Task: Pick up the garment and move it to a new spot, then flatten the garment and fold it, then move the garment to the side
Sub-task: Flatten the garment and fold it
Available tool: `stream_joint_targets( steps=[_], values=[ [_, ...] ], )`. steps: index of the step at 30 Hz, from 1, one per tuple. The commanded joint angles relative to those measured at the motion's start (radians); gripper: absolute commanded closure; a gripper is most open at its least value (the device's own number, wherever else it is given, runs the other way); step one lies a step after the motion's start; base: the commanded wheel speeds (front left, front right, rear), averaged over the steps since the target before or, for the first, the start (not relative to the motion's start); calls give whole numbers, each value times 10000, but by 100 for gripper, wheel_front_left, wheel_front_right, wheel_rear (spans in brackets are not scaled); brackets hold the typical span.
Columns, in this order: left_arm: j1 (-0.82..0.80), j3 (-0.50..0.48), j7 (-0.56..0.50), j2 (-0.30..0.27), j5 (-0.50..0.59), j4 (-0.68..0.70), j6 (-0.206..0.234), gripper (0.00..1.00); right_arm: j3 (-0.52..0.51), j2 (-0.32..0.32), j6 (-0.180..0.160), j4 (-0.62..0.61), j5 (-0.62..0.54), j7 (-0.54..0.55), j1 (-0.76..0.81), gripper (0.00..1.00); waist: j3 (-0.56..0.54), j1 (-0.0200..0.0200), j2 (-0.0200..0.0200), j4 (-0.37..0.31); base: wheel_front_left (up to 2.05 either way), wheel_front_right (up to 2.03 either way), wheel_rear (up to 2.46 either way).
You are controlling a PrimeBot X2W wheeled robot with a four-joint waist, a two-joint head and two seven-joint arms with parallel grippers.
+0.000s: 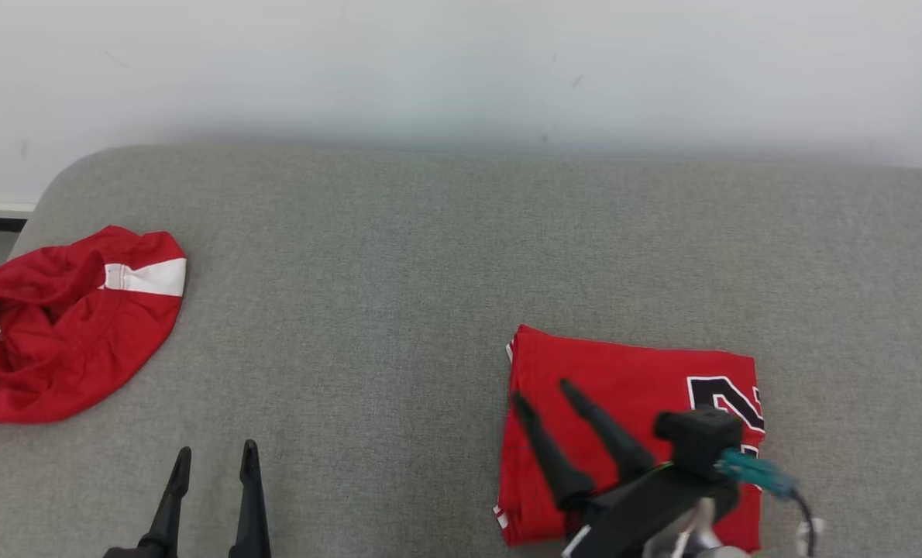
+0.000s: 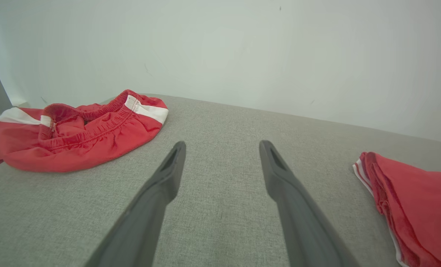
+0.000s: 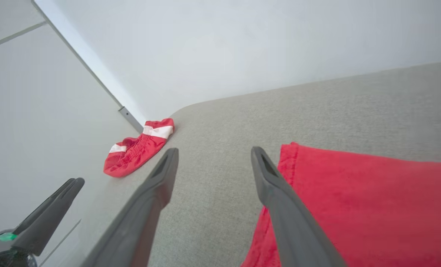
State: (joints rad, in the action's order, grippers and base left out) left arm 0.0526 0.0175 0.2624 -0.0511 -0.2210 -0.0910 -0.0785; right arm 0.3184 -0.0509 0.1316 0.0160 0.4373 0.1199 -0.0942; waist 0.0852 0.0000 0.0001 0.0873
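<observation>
Red folded garment [image 1: 631, 372] lies flat on the right side of the grey surface [image 1: 399, 271], near the front edge. Right fingers [image 1: 596, 418] hang spread wide over its left edge, holding nothing. Left fingers [image 1: 251, 496] are wide apart too, empty, low left. Folding looks done. If you pull away, lift straight up so the tips don't snag the fold. Crumpled red shorts [image 1: 66, 325] sit far left, well apart; nothing blocks you.

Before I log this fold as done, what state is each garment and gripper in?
Red jersey: folded into a rectangle, lying flat on the grey cushion.
Red shorts: crumpled, unfolded, at the cushion's left end.
Left gripper: open, empty, over bare cushion.
Right gripper: open, empty, above the jersey.
</observation>
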Motion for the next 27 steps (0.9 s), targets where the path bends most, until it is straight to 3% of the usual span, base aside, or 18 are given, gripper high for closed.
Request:
stream_joint_targets(
  steps=[1,6,14,20,27],
  values=[
    [95,-113,31,13,-24,73,66,0,-562,17,-22,-222,-267,-285,247,0,-120,0,-1,-139,0,0,0],
    [239,-266,31,14,-156,103,103,0,-2338,20,-22,-340,-1217,-1073,754,0,-409,0,-1,-334,0,0,0],
    [357,-309,31,14,42,-37,82,0,-3884,13,-22,650,-1950,-2704,1469,0,-831,0,-1,-433,0,0,0],
    [435,-337,31,13,238,-307,6,0,-4551,21,-22,1342,-2535,-3398,1707,0,-1002,0,-1,-551,0,0,0],
    [482,-265,31,13,286,-972,-34,0,-4570,19,-22,1791,-2958,-3542,1788,0,-1067,0,-1,-709,0,0,0]
  ],
)
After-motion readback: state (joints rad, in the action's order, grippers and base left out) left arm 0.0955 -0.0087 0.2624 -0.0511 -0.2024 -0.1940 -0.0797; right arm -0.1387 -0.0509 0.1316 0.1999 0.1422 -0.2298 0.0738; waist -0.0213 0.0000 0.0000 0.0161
